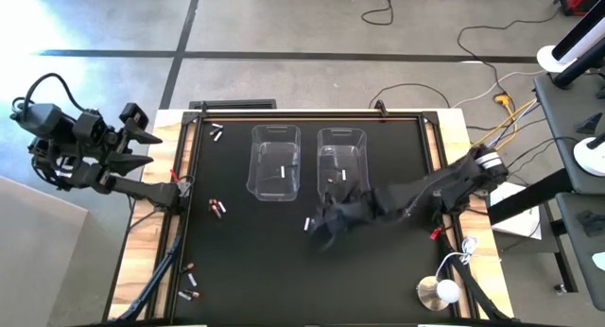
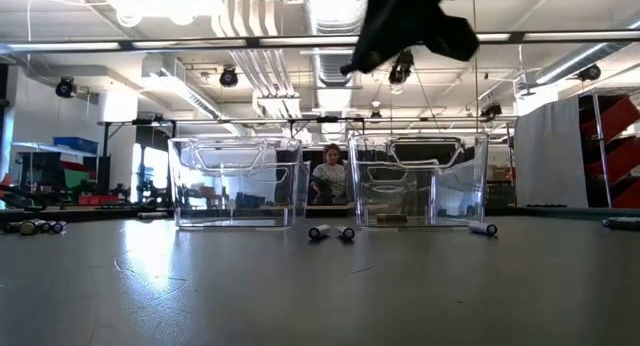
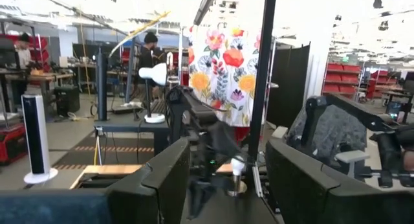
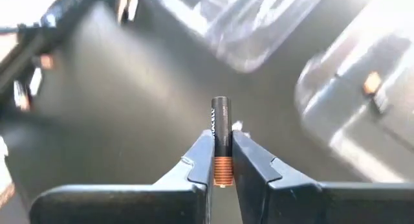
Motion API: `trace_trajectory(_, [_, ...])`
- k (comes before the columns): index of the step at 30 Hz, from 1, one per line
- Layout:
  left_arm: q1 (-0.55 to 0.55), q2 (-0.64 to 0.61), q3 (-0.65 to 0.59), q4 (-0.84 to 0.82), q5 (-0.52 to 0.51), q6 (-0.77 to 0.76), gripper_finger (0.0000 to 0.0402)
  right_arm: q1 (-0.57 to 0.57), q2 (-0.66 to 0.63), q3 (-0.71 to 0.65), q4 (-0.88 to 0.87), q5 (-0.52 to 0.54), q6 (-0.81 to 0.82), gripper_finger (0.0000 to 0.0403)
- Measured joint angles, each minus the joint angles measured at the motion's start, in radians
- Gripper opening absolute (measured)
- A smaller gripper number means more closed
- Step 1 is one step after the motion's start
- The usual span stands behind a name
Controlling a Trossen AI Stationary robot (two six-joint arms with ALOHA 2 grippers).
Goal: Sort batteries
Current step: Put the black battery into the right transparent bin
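Observation:
Two clear bins (image 1: 275, 162) (image 1: 340, 157) stand at the middle of the black mat (image 1: 255, 270), each with a battery or two inside. My right gripper (image 1: 326, 225) hangs above the mat just near of the right bin. It is shut on a dark battery with a copper end (image 4: 220, 117). A silvery battery (image 1: 308, 223) lies on the mat beside it. More batteries lie at the far left (image 1: 216, 131), mid left (image 1: 217, 207) and near left (image 1: 189, 282). My left gripper (image 3: 226, 179) is open, raised beyond the table's left edge (image 1: 142, 147). My right gripper pinches the battery between its two fingers (image 4: 202, 153), on its copper-banded half (image 4: 222, 166). The battery lies along the fingers, and its dark end (image 4: 220, 107) sticks out past the tips. The fingers slant down from the table's right side. The battery is lifted clear of the mat.
A small red clip (image 1: 436, 233) sits at the mat's right edge. A white lamp-like object (image 1: 444, 289) stands at the near right corner. In the low view loose batteries (image 2: 330, 232) (image 2: 483, 228) lie in front of the bins. Bare mat lies near of the bins.

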Motion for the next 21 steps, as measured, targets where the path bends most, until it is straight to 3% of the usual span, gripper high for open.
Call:
trace_trajectory(3, [0.000,-0.003,0.000,0.004,0.000,0.003,0.0181,-0.082,-0.027,0.009,-0.003,-0.021,-0.075,0.0034])
trace_trajectory(8, [0.000,-0.003,0.000,0.003,-0.001,-0.010,0.0181,-0.263,-0.017,0.012,-0.043,-0.165,-0.221,0.0034])
trace_trajectory(13, [0.000,-0.009,0.000,-0.016,-0.001,-0.056,0.0181,-0.415,0.046,0.009,-0.112,-0.192,-0.313,0.0034])
trace_trajectory(21, [0.000,-0.029,0.000,-0.026,0.000,-0.123,0.0181,-0.509,0.136,-0.026,-0.137,-0.214,-0.489,0.0034])
